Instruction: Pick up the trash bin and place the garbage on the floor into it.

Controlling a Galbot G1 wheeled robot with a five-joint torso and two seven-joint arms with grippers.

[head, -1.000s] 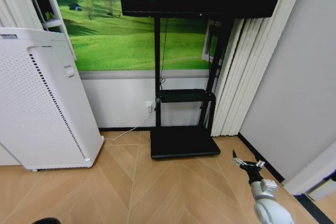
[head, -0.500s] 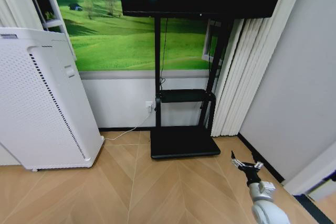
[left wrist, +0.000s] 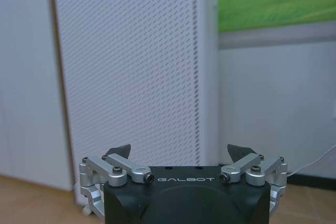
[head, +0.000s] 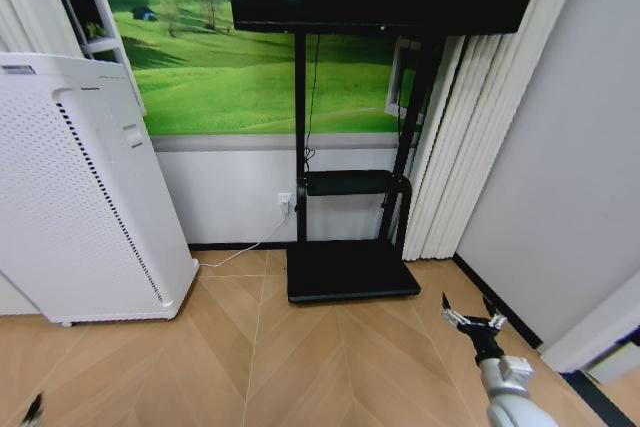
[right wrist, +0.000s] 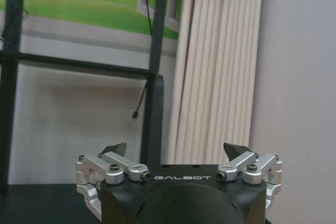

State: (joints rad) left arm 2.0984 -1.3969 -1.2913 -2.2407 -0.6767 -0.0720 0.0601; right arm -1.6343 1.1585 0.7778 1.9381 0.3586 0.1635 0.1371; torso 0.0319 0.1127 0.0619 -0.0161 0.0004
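Note:
The trash bin and the garbage are out of view. The floor (head: 300,357) of tan chevron planks stretches bare ahead of me. My right gripper (head: 470,318) hangs open over the floor at the lower right, close to the dark border strip. In the right wrist view it (right wrist: 178,151) faces the black stand and the curtain, with nothing between its fingers. In the left wrist view my left gripper (left wrist: 180,152) is open and empty, facing the white appliance. One of its fingertips (head: 34,408) peeks in at the head view's bottom left corner.
A tall white perforated appliance (head: 80,187) stands at the left against the wall. A black screen stand with a flat base (head: 350,272) sits in the middle. A pleated curtain (head: 460,137) and a grey wall (head: 570,167) close off the right.
The right gripper has dropped slightly lower in the head view. A left fingertip has come into view at the bottom left corner.

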